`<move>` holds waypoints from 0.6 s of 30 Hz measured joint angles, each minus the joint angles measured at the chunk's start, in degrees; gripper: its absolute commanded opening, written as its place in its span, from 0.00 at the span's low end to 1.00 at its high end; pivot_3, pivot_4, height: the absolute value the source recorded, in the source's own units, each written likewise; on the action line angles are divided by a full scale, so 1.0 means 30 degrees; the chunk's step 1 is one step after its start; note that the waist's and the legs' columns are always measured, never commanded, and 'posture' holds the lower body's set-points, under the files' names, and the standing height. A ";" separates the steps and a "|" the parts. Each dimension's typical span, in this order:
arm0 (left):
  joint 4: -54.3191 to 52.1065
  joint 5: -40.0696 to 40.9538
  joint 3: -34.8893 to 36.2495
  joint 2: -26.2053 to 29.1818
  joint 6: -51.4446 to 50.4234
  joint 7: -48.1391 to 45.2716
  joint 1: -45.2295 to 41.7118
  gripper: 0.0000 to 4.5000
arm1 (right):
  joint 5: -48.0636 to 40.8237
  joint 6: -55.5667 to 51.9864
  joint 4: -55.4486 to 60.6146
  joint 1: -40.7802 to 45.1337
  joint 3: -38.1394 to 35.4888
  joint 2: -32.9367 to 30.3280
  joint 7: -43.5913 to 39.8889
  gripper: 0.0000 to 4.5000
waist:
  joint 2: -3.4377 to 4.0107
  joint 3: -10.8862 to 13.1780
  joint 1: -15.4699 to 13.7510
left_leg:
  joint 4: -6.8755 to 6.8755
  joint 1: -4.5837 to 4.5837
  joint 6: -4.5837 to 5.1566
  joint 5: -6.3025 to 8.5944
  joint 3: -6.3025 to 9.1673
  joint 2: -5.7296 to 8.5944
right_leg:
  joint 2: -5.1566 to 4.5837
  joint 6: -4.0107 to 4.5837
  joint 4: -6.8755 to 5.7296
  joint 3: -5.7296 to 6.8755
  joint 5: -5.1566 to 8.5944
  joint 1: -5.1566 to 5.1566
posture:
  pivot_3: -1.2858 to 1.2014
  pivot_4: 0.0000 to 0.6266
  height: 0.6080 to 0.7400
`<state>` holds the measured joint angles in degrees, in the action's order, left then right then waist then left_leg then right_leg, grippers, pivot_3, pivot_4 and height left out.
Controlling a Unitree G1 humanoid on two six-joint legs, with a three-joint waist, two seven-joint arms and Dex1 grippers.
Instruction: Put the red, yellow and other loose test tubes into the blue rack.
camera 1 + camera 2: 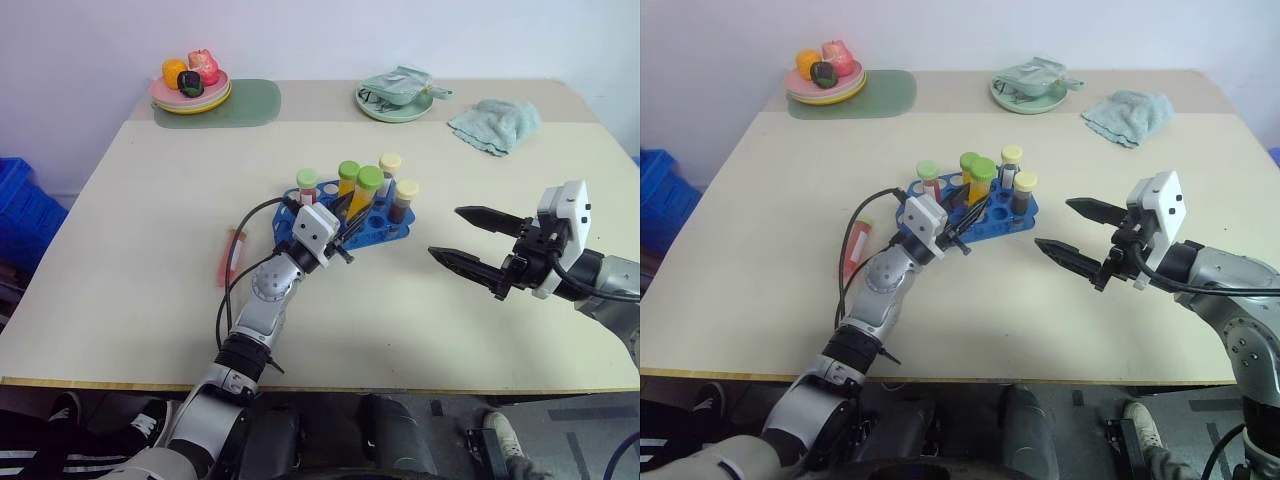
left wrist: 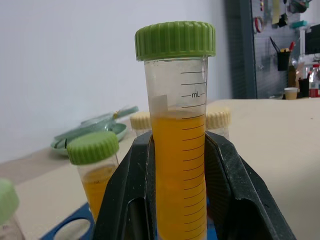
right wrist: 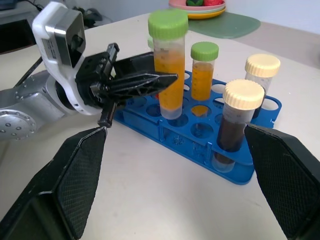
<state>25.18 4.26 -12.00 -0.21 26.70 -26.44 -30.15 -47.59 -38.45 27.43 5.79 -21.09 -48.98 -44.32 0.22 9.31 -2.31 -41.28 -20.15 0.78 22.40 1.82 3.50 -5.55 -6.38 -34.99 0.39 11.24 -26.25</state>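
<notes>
Left gripper (image 3: 167, 79) clamped on a green-capped yellow tube (image 3: 169, 65), its base in the blue rack (image 3: 200, 134). Right gripper (image 1: 462, 238), jaws spread, hovers beside the rack.

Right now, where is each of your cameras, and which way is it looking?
Left and right eye views: on my head, looking down over the table; both arms show.
Left wrist view: behind my left hand, shut on the green-capped plastic tube of orange liquid.
Right wrist view: behind my open right hand, facing the bright blue plastic rack.
Both wrist views share that orange tube.
</notes>
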 measured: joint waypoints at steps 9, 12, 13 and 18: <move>0.1187 0.0012 0.0440 -0.0034 0.0375 -0.0222 -0.0415 0.17 | -0.0003 0.0000 0.0264 -0.0102 -0.0061 -0.0002 0.0133 1.00 | -0.0001 0.0000 0.0003 | 0.0000 0.0003 0.0000 0.0000 0.0001 -0.0002 | 0.0001 0.0000 -0.0003 0.0000 0.0000 0.0002 | 0.52 0.24 1.00; 0.1582 0.0023 0.0666 -0.0203 0.0470 -0.0215 -0.0713 0.17 | -0.0003 -0.0001 0.0377 -0.0124 -0.0069 -0.0001 0.0244 1.00 | -0.0001 -0.0001 -0.0003 | 0.0000 0.0001 0.0000 0.0000 0.0001 -0.0002 | 0.0001 0.0000 -0.0004 0.0001 0.0000 0.0002 | 0.52 0.24 1.00; 0.1782 0.0020 0.0692 -0.0287 0.0496 -0.0215 -0.0809 0.17 | -0.0003 -0.0001 0.0403 -0.0139 -0.0069 0.0000 0.0276 1.00 | -0.0002 -0.0001 -0.0004 | -0.0001 0.0002 0.0000 0.0000 0.0000 -0.0001 | 0.0001 0.0000 -0.0005 0.0001 0.0000 0.0002 | 0.52 0.24 1.00; 0.2475 0.0018 0.0698 -0.0674 0.0548 -0.0293 -0.1389 0.17 | -0.0004 -0.0001 0.0514 -0.0186 -0.0070 0.0004 0.0447 1.00 | -0.0003 -0.0001 0.0008 | 0.0000 0.0001 0.0000 0.0000 0.0000 -0.0001 | 0.0002 0.0000 -0.0004 0.0001 0.0000 0.0000 | 0.52 0.24 1.00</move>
<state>32.61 4.32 -9.91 -2.24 28.35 -27.32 -34.32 -47.60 -38.45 28.97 5.23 -21.30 -48.97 -42.98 0.21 9.31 -2.29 -41.28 -20.15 0.78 22.40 1.82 3.50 -5.54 -6.38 -35.00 0.39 11.24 -26.25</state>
